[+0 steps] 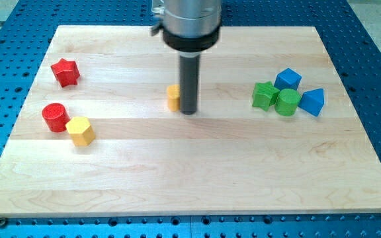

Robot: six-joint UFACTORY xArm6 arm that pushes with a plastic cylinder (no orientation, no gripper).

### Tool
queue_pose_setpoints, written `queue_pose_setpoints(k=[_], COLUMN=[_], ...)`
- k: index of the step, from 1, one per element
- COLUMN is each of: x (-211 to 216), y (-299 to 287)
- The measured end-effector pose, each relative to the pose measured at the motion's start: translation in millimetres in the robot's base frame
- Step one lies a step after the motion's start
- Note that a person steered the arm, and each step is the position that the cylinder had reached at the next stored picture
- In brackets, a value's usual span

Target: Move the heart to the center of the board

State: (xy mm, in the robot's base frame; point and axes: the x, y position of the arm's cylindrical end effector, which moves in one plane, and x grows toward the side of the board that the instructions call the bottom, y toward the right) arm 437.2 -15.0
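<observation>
**Heart block position at the rod**

Heart block (172, 97), yellow-orange, lay near the middle of the wooden counter (190, 178), slightly toward the view's top. Only its left part showed, so its shape could not be confirmed. My tip (188, 111) stood on the counter directly at the block's right side, apparently touching it. I carried no fingers, only the straight dark rod, so nothing was gripped.

Other blocks were positioned as follows:

- Red star (65, 72): view's upper left, alone.
- Red cylinder (55, 117): left side, below the star.
- Yellow hexagonal block (80, 130): touching the red cylinder at its lower right.
- Green star-like block (264, 95), green cylinder (287, 102), blue block (288, 79) and blue triangular block (312, 102): clustered tightly on the view's right, well apart from my tip.
</observation>
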Motion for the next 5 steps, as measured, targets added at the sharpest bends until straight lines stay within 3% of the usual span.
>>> queue_pose_setpoints(k=[1,2,3,4,5], x=[48.0,138.2,113.4,64.3,37.8], y=[15.8,-90.7,-167.0,-150.6,-99.0])
